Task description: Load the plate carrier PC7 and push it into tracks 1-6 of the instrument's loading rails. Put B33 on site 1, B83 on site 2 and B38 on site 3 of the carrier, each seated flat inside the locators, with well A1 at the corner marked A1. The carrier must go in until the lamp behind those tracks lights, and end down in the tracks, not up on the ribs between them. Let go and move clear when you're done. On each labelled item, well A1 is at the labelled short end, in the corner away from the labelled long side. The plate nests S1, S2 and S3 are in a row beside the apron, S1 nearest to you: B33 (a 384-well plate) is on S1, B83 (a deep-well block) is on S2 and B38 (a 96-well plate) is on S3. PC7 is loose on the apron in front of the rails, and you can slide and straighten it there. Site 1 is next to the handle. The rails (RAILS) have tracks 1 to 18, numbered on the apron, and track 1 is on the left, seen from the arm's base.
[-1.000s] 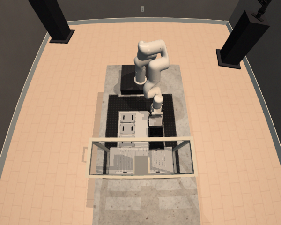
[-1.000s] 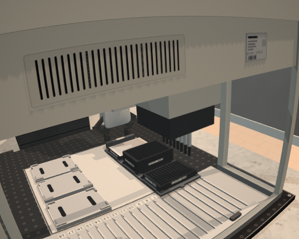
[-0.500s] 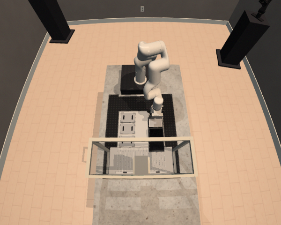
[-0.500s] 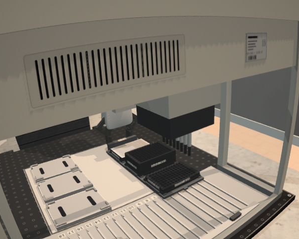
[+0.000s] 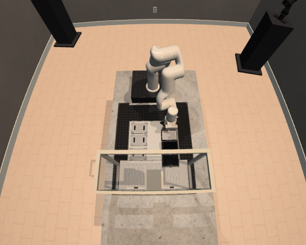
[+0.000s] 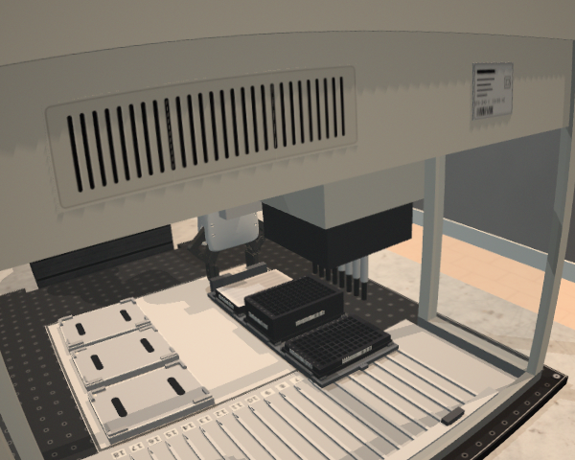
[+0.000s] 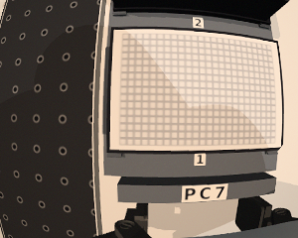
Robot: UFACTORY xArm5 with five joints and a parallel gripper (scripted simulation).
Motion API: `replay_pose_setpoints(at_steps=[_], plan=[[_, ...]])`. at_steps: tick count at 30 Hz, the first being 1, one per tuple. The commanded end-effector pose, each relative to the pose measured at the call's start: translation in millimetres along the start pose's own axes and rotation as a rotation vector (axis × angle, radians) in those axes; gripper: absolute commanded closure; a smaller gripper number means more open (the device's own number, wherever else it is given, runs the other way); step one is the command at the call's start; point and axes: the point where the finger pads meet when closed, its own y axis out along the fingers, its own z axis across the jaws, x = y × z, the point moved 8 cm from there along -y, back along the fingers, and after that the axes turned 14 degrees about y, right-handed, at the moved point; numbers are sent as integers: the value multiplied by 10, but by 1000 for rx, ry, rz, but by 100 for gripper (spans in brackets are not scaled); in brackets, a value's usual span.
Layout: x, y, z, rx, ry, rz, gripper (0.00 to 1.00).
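The carrier PC7 (image 6: 303,329) lies on the apron, its far end a short way past the mouth of the rails (image 6: 377,396). The white 384-well plate B33 (image 7: 196,93) sits on site 1, the black deep-well block B83 (image 6: 292,304) on site 2 and the black 96-well plate B38 (image 6: 337,344) on site 3. All three look flat. My gripper (image 7: 194,210) is open just behind the handle marked PC7 (image 7: 197,190), with a finger near each end of it. It also shows in the top view (image 5: 170,126). I cannot tell whether the fingers touch the handle.
The three nests (image 6: 124,356) beside the apron stand empty. The instrument's black pipetting head (image 6: 337,232) hangs over the carrier's line, its tips close above B83. A small dark lamp block (image 6: 452,414) sits unlit at the far end of the tracks. Frame posts (image 6: 431,238) flank the deck.
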Motion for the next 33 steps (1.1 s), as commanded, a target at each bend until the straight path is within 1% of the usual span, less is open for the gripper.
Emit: replay_pose_setpoints(at_steps=[1,33], plan=[[-43,-10,-6,-12,0,-3,19],[-315,-10,-74,-12,0,-3,19]])
